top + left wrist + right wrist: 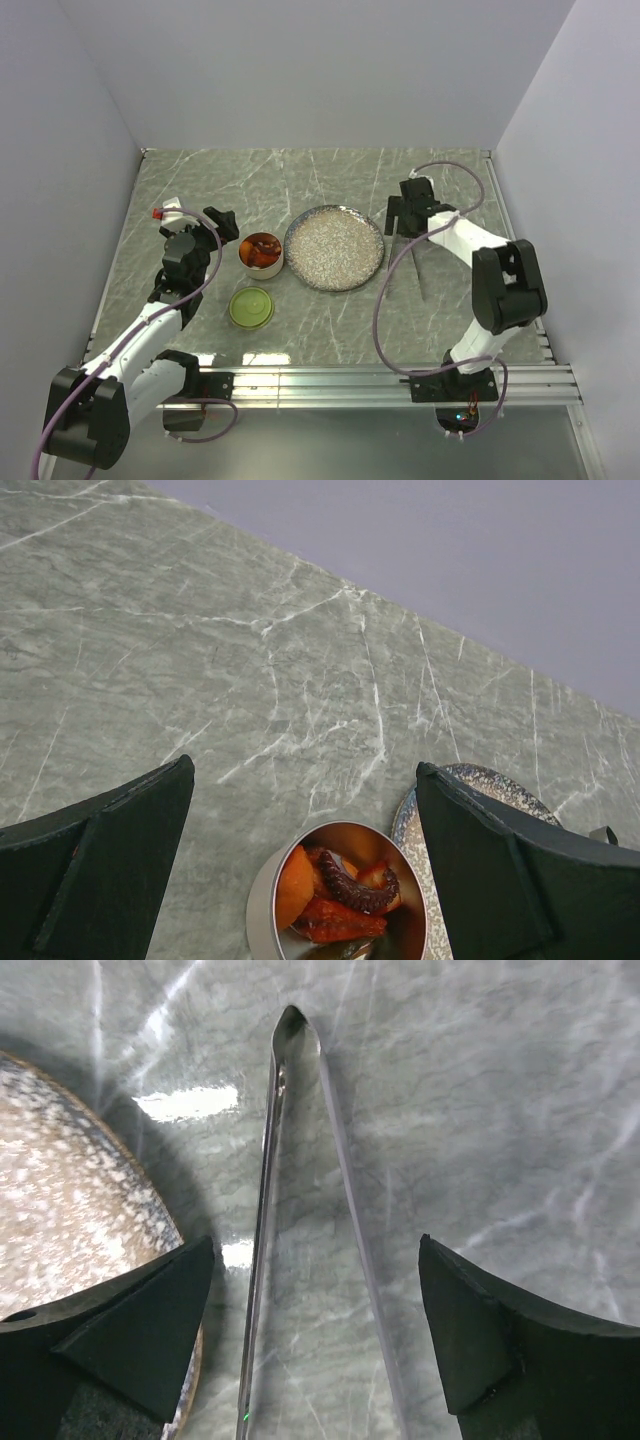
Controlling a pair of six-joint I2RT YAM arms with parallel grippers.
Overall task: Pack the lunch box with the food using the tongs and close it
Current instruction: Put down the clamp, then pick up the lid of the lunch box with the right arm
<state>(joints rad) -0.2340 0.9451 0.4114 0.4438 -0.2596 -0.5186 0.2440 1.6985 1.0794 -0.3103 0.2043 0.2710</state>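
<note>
The lunch box (262, 250) is a small steel tin (260, 905), standing without its lid left of the plate. It holds the food (340, 892), orange chunks and a dark curved strip. Its olive-green lid (251, 306) lies flat on the table in front of it. My left gripper (305, 770) hovers open just left of and above the tin, with nothing between its fingers. The tongs (268, 1210) lie flat on the marble table right of the plate (417, 272), arms spread. My right gripper (316, 1245) stands open over them, its fingers clear of both arms.
A wide speckled grey plate (334, 247) sits mid-table with no food showing on it; its rim (480, 780) reaches close to the tin, and its edge (70, 1190) lies beside the tongs. Grey walls enclose the table on three sides.
</note>
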